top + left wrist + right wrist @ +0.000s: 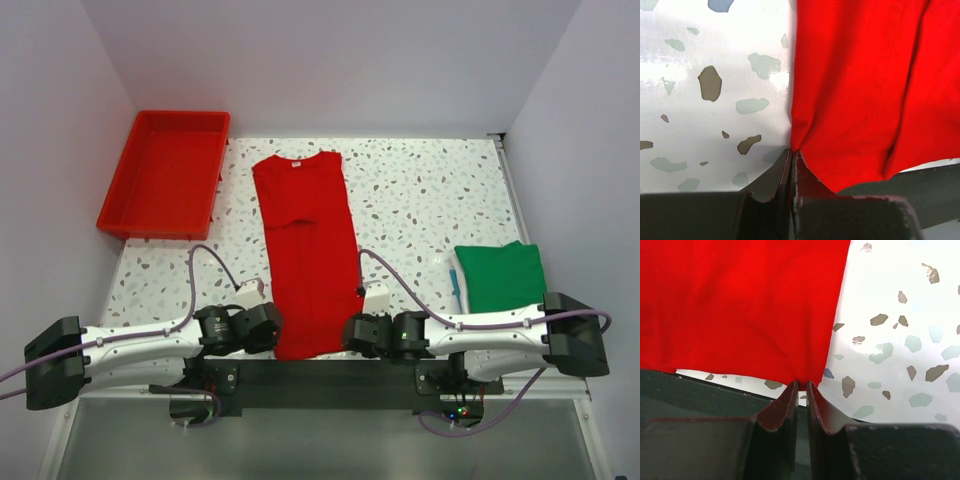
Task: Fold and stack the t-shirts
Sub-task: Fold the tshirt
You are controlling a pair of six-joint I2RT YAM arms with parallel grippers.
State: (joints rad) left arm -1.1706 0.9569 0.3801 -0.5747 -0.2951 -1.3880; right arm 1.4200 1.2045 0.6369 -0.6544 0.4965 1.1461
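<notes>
**Risk: uneven lift at the hem**

The red t-shirt (305, 250) lies flat as a long strip just right of the tray (160, 232), with its hem past the tray's near end. The left gripper (791, 155) is clamped on the hem corner nearer the tray. The right gripper (802, 387) sits at the farther corner with its jaws a sliver apart; whether they pinch cloth cannot be told. If only one corner rises, the fold will likely skew or drag. The green t-shirt (503, 275) lies folded well right of the tray. The tray looks empty
</notes>
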